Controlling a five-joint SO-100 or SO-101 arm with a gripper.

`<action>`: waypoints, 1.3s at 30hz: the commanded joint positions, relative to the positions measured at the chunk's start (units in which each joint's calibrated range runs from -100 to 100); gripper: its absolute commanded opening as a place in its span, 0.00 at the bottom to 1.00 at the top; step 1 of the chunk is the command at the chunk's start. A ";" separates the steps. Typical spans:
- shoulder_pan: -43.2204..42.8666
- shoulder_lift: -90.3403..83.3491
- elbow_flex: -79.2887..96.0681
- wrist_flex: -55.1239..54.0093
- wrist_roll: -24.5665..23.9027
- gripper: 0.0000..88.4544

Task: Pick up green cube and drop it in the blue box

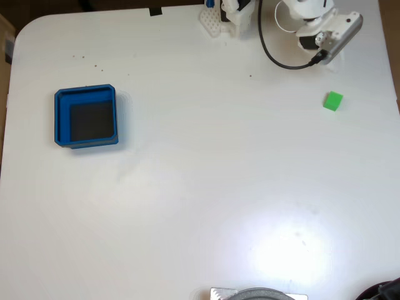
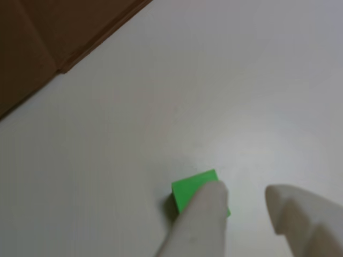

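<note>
On white surface (image 1: 200, 187), green cube (image 2: 188, 191) sits by spread hand (image 2: 244, 206), not yet lined up for grab; blue box (image 1: 61, 119) far off.

table (image 1: 200, 206) bare between green cube (image 1: 333, 100) at right and blue box (image 1: 85, 116) at left; no obstacle on that path. black cable (image 1: 281, 59) loops near the arm, above the cube.

Smooth white table (image 1: 187, 200), faintly glossy, glare patch near its bottom edge in the fixed view. Plain matt-looking plastic on the green cube (image 1: 333, 101). Blue box (image 1: 60, 119) plastic-looking, floor dark and dull. Gripper fingers (image 2: 201, 225) smooth white plastic.
</note>
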 commanded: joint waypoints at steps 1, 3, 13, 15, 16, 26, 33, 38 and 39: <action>-0.07 4.41 -9.08 -1.13 0.10 0.03; -0.07 6.92 -11.42 -1.13 0.15 0.03; 0.16 19.04 -25.96 5.07 0.20 0.03; 0.84 21.13 -29.01 9.64 0.20 0.03; 1.30 22.14 -30.54 12.08 0.20 0.03; 3.06 27.99 -38.08 26.03 2.74 0.03; 2.90 28.07 -38.08 26.11 8.74 0.03; 2.68 28.07 -38.08 26.11 8.45 0.03; 2.60 27.99 -38.08 26.03 8.64 0.03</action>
